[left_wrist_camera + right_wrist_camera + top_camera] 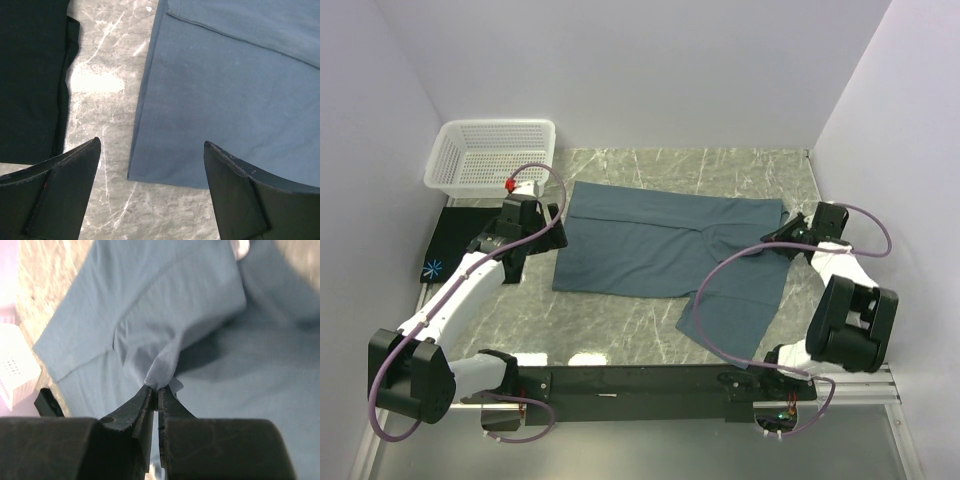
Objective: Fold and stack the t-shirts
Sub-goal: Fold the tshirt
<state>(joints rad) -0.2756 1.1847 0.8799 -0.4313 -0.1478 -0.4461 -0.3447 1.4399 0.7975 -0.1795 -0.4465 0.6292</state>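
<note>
The slate-blue t-shirt (650,245) lies spread on the marble table, its lower right part lying flat toward the front edge. The black t-shirt (448,240) lies folded at the far left, with a small light-blue starburst print showing at its near corner. My left gripper (151,143) hangs open over the blue shirt's (225,90) left near corner, with bare marble and the black shirt (30,75) to its left. My right gripper (157,388) is shut on a pinched fold of the blue shirt (150,305) at its right edge (775,235).
A white plastic lattice basket (495,150) stands at the back left corner, behind the black shirt. Pale walls close in the table on the left, back and right. The arms' black base rail (650,380) runs along the near edge.
</note>
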